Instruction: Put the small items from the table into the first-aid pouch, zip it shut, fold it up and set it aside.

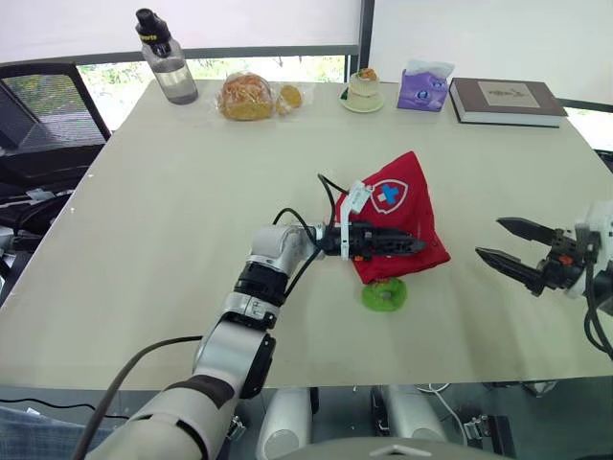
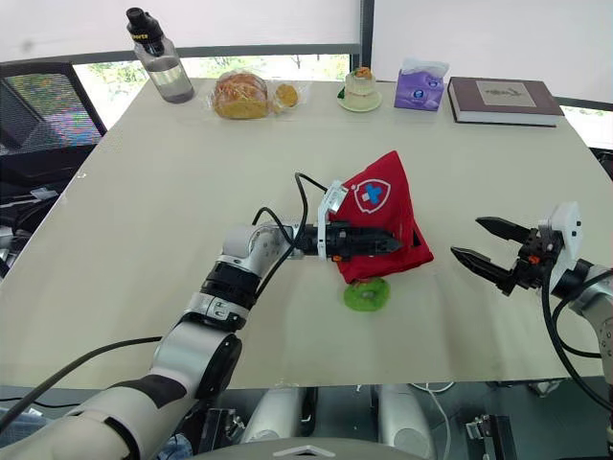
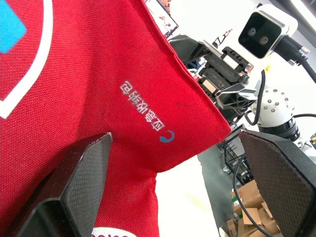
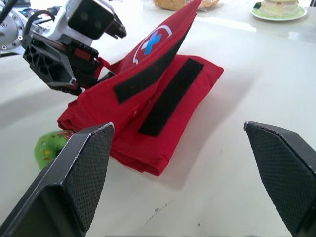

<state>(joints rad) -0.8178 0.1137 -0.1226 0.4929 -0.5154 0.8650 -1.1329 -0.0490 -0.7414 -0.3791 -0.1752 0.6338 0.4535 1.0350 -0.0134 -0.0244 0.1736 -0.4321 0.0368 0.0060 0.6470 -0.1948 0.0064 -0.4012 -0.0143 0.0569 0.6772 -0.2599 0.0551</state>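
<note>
The red first-aid pouch (image 1: 400, 196) lies mid-table, partly folded, one flap with the white-and-blue cross standing up like a tent. Black hook-and-loop strips (image 4: 170, 96) show on its underside. A small green round item (image 1: 385, 295) rests on the table against the pouch's near edge. My left gripper (image 1: 417, 244) reaches across the pouch's near side, open, its fingers (image 3: 79, 187) spread wide against the red fabric (image 3: 98, 74). My right gripper (image 1: 488, 239) hovers open just above the table to the right of the pouch, clear of it, pointing at it.
Along the far edge of the beige table (image 1: 192, 211) stand a water bottle (image 1: 168, 62), bagged bread (image 1: 247, 96), a small cake on a plate (image 1: 363, 91), a purple tissue pack (image 1: 424, 86) and a brown book (image 1: 506, 101). A black chair (image 1: 38, 105) is at the left.
</note>
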